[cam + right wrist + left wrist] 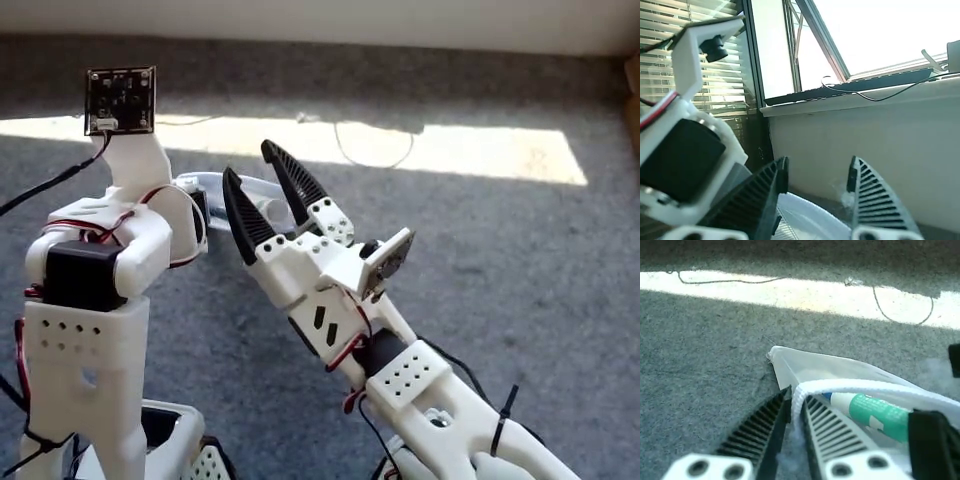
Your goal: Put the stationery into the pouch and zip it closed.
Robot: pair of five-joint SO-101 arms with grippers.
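In the left wrist view a clear pouch [825,367] is held above the grey carpet, with a green-and-white tube [872,412] inside it. My left gripper [795,402] is shut on the pouch's white zip edge [860,386]. From the high view a bit of the pouch [228,186] shows between the two arms. My right gripper [250,165] stands open just beside and above it, black fingers [245,215] tilted upward with nothing between them. In the right wrist view, the right gripper [817,175] points toward the wall, with the pouch [807,220] low beneath it.
Grey carpet [500,260] covers the floor, with a sunlit strip [480,150] and a thin cable [372,152] at the far side. The left arm's white body [95,290] stands close to the right gripper. A wall [880,135] and a window sill rise behind.
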